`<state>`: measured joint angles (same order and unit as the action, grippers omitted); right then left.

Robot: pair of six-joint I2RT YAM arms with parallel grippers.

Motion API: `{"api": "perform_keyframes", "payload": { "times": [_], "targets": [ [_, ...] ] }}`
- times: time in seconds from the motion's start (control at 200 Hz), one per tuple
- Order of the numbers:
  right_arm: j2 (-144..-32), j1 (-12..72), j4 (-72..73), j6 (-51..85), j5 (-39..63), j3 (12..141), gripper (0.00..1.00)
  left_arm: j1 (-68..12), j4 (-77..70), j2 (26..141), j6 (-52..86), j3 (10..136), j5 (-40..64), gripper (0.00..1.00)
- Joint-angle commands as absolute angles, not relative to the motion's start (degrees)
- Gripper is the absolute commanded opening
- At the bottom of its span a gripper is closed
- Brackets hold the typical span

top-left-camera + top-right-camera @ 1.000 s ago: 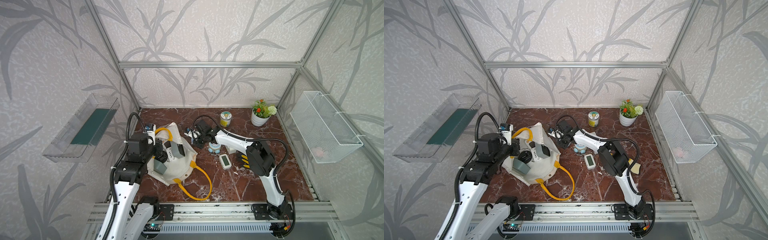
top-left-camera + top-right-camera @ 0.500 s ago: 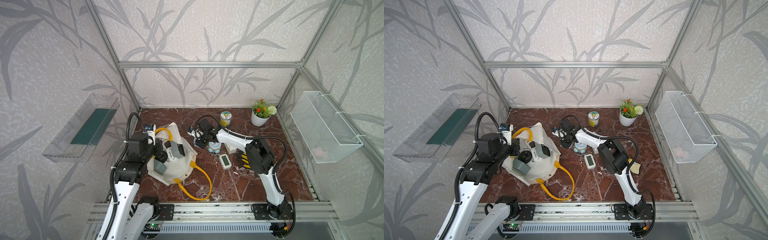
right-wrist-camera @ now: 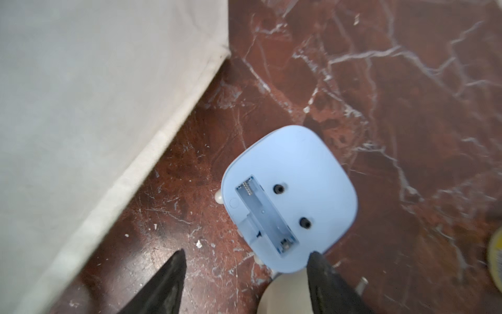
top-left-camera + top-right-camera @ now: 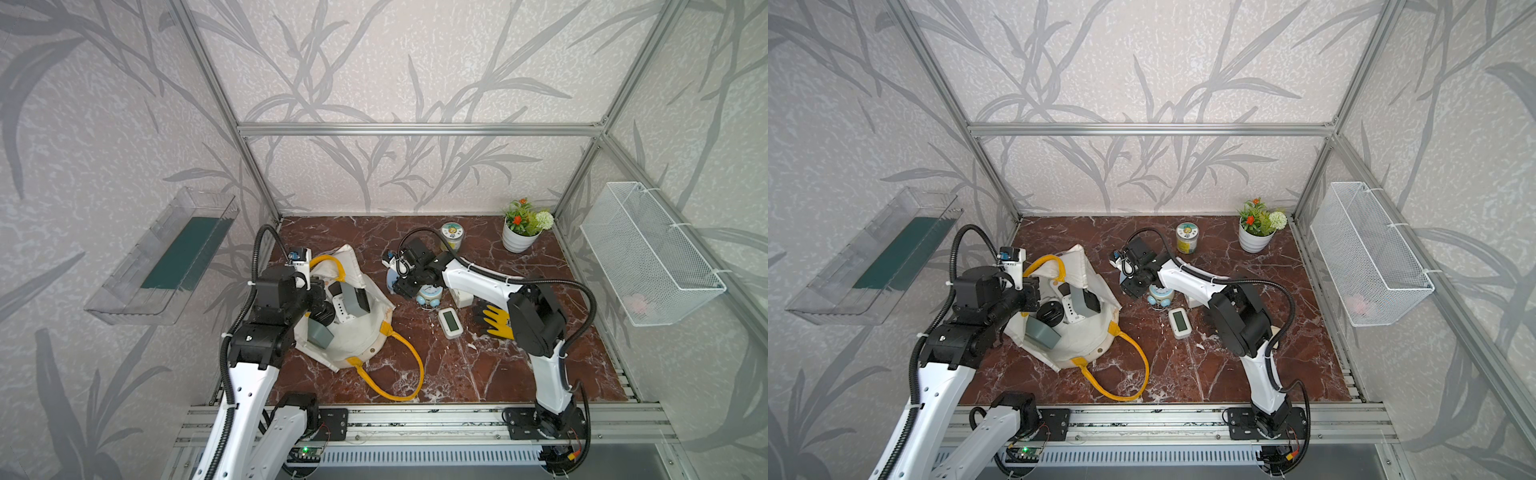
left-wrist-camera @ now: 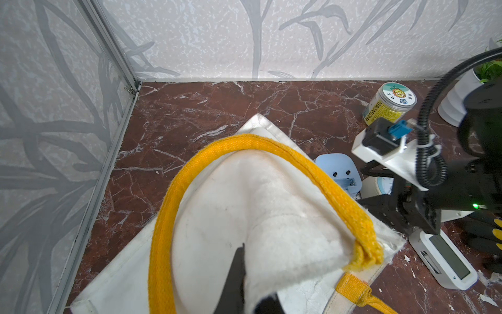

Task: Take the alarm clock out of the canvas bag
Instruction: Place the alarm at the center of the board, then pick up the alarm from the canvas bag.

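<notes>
Right claw [image 3: 245, 252]: released, jaws spread wide, grasping nothing. The blue alarm clock [image 3: 289, 195] lies back-up on the bench [image 3: 380, 81], outside the canvas bag [image 3: 95, 95] and just beside it. One fingertip [image 3: 323, 271] overlaps the clock's edge. Left claw [image 5: 243, 261]: clenched on the bag's fabric, near a yellow handle [image 5: 271, 146].

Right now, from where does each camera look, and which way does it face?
Top views: high in front, looking down toward the back wall; left arm, right arm visible.
Left wrist: over the canvas bag, facing the back wall; left gripper pinching it.
Right wrist: down onto the blue clock; right gripper open.
Shared: both wrist views show bag and clock.
</notes>
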<state>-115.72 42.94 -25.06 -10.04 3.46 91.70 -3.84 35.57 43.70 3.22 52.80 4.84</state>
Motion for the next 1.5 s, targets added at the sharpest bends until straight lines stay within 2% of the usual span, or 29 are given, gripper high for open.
{"api": "perform_keyframes", "payload": {
  "times": [0.0, 0.32, 0.5, 0.68, 0.93, 1.085, 1.495],
  "targets": [
    [-108.2, 43.0, -21.0, -4.6, 0.6, 88.7, 0.73, -3.4, 35.7, 43.4, 4.6, 54.1, 4.6, 0.00],
    [-93.1, 46.6, -12.1, 10.8, -3.5, 73.7, 0.73, -3.4, 37.8, 45.5, 7.8, 55.2, 3.9, 0.00],
    [-86.3, 54.5, -5.9, 9.9, -8.6, 66.2, 0.73, -3.4, 38.5, 46.9, 8.8, 56.0, 4.5, 0.00],
    [-84.8, 63.9, -4.7, 12.2, -13.0, 63.1, 0.72, -3.4, 39.2, 48.3, 10.3, 56.9, 6.2, 0.00],
    [-89.5, 70.9, -0.3, 16.2, -15.0, 63.2, 0.69, -3.4, 38.9, 48.5, 11.9, 56.9, 9.1, 0.00],
    [-96.0, 73.9, -0.5, 14.8, -15.9, 68.4, 0.68, -3.4, 39.6, 49.4, 12.8, 57.4, 10.8, 0.00],
    [-112.9, 73.1, -5.0, 13.0, -24.7, 83.1, 0.71, -3.4, 38.6, 48.5, 14.1, 57.5, 14.7, 0.00]
  ]
}}
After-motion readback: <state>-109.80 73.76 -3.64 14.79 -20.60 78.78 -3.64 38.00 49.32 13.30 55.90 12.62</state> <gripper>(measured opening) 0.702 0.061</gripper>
